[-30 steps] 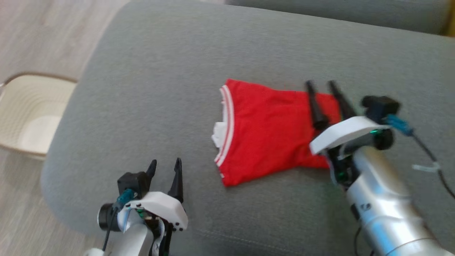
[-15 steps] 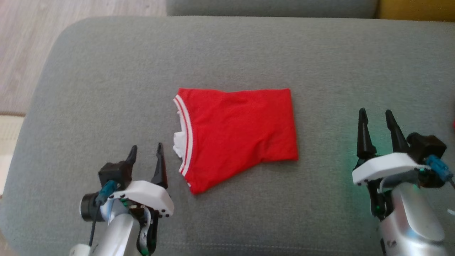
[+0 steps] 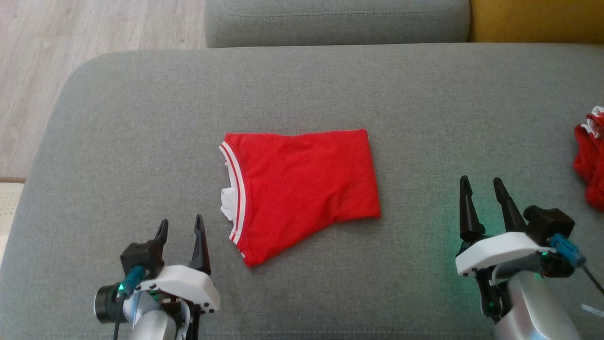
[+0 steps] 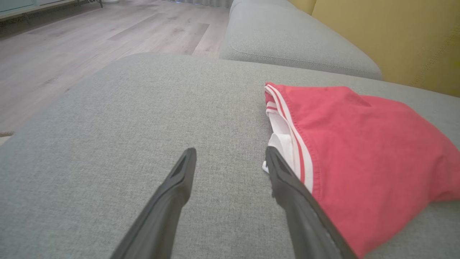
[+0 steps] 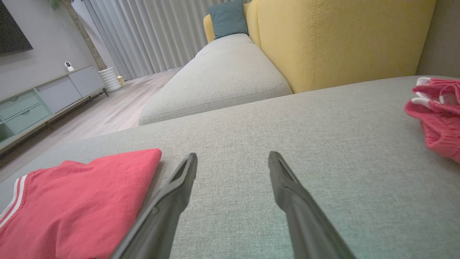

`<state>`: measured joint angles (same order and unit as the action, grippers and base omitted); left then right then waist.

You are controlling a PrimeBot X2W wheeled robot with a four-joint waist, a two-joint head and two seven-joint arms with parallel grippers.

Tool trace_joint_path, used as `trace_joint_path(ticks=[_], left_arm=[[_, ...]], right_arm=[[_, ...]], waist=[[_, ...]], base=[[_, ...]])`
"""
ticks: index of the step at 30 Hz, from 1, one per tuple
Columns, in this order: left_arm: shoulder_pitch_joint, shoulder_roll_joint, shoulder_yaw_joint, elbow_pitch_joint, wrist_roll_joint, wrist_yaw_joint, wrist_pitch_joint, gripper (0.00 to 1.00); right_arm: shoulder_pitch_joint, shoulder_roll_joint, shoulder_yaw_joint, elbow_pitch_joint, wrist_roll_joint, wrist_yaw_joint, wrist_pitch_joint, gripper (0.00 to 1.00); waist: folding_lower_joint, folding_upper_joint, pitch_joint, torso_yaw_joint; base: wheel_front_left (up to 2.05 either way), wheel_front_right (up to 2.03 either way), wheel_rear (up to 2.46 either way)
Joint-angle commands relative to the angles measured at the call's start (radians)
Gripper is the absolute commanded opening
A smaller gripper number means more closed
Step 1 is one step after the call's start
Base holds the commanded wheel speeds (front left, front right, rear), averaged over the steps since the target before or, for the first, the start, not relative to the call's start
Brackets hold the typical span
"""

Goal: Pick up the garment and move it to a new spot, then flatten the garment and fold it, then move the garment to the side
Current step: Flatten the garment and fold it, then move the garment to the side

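**A:** At the centre of the head view, on the grey sofa seat (image 3: 141,118), lies the red garment (image 3: 302,189), folded into a compact rectangle with its white-striped hem toward frame left.
**B:** And the jaws?
**A:** The left jaws are at lower left, just beside the hem corner. The right jaws are at lower right, well apart from the fold. Both are released and empty.
**B:** Why so placed?
**A:** Probably to flank the bundle for the sideways move. A second red cloth (image 3: 590,160) occupies the right edge.
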<state>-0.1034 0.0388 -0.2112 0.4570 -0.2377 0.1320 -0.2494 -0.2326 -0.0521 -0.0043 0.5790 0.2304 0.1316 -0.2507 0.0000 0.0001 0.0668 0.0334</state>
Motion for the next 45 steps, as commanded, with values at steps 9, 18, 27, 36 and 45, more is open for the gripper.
trace_joint_path(ticks=[9, 18, 27, 36, 45], left_arm=[[-0.024, 0.011, 0.021, -0.043, 0.004, -0.005, -0.012, 1.00], [-0.056, 0.011, -0.036, -0.049, -0.016, -0.011, -0.012, 1.00], [-0.058, 0.011, -0.037, -0.057, -0.022, -0.010, -0.012, 1.00], [-0.068, 0.011, -0.044, -0.066, -0.033, -0.007, -0.012, 1.00], [-0.080, 0.011, -0.029, -0.060, -0.024, -0.006, -0.012, 1.00]], right_arm=[[-0.037, 0.002, 0.088, -0.004, 0.000, -0.001, -0.011, 1.00], [-0.181, 0.002, 0.194, 0.137, 0.028, -0.001, -0.010, 1.00], [-0.316, 0.002, 0.149, 0.325, -0.048, -0.001, 0.010, 1.00], [-0.319, 0.002, 0.191, 0.469, -0.015, -0.001, 0.046, 0.33], [-0.359, 0.002, 0.286, 0.439, 0.085, -0.001, 0.006, 0.00]], waist=[[0.0000, -0.0001, 0.023, 0.032], [0.0000, -0.0001, 0.084, 0.152], [0.0000, -0.0001, 0.121, 0.226], [0.0000, -0.0001, 0.136, 0.193], [0.0000, -0.0001, 0.119, 0.018]], base=[[0.00, 0.00, 0.00], [0.00, 0.00, 0.00], [0.00, 0.00, 0.00], [0.00, 0.00, 0.00], [0.00, 0.00, 0.00]])
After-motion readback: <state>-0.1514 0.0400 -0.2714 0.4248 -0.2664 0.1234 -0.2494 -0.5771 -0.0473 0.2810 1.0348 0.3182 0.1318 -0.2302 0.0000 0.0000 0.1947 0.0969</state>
